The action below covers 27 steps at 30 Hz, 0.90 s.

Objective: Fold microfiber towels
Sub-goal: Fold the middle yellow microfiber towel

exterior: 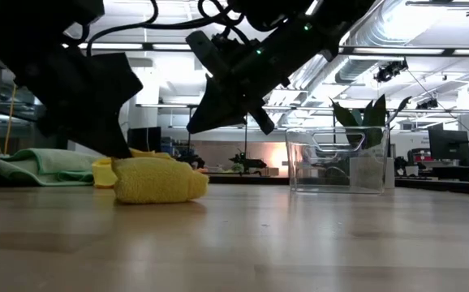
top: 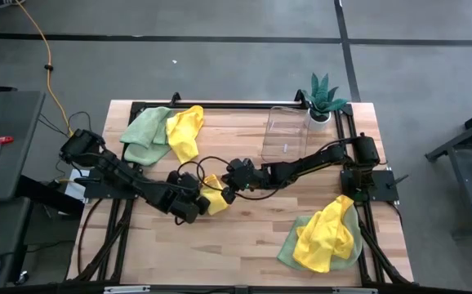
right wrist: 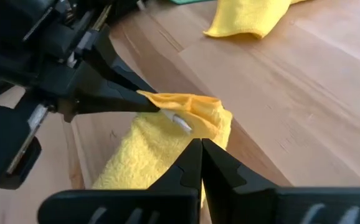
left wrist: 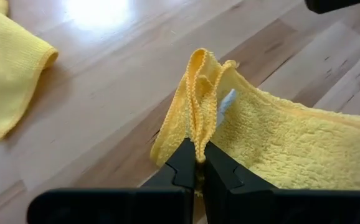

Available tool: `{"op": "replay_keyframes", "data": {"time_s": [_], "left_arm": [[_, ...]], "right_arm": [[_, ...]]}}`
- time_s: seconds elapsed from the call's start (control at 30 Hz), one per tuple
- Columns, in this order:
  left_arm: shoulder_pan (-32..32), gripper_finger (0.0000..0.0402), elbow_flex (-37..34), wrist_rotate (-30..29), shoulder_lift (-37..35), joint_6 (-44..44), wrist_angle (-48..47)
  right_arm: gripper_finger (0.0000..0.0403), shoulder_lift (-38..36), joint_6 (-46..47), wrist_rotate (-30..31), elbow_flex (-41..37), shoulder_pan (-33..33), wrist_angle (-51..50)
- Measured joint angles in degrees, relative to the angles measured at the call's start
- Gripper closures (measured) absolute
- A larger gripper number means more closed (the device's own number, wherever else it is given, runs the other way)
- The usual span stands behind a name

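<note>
A folded yellow microfiber towel (top: 215, 197) lies as a thick bundle on the wooden table's middle (exterior: 157, 180). My left gripper (left wrist: 198, 159) comes from the table's left and is shut on one end of it. My right gripper (right wrist: 200, 144) reaches in from the right and is shut with nothing between its fingers. In the low view it (exterior: 218, 109) stands above the bundle, clear of it. A small white label (left wrist: 227, 106) shows at the held corner. My left gripper pinches a corner of the folded towel (left wrist: 198, 140) between its two fingers, several hemmed edges together. The fingers slant down from the table's left. The corner stands up past the fingertips, and the rest of the bundle (left wrist: 292, 149) lies on the table.
A green towel (top: 144, 131) and a yellow one (top: 186, 131) lie at the far left. Another yellow towel (top: 326, 237) lies on a green one (top: 287, 247) at the near right. A clear plastic box (top: 289, 131) and a potted plant (top: 322, 98) stand at the far right.
</note>
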Motion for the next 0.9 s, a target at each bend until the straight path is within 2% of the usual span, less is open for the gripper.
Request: {"op": "replay_keyframes", "data": {"time_s": [0.43, 0.6, 0.7, 0.9], "left_arm": [[3.08, 0.0400, 0.07, -1.63, -0.04, 0.35, -4.09], [4.63, 0.0395, 0.07, -1.65, -0.04, 5.46, -3.96], [5.96, 0.0373, 0.08, -1.71, -0.06, 7.79, -3.98], [10.21, 0.0296, 0.09, -1.60, -0.19, 13.37, -3.99]], "right_arm": [[0.0403, 0.00, 0.00, 0.02, 0.00, 0.00, 0.07], [0.0403, 0.00, -0.01, 0.02, 0.00, 0.00, 0.09], [0.0403, 0.00, -0.02, 0.02, 0.00, 0.00, 0.09], [0.0391, 0.00, -0.02, 0.02, 0.00, 0.00, 0.11]]}}
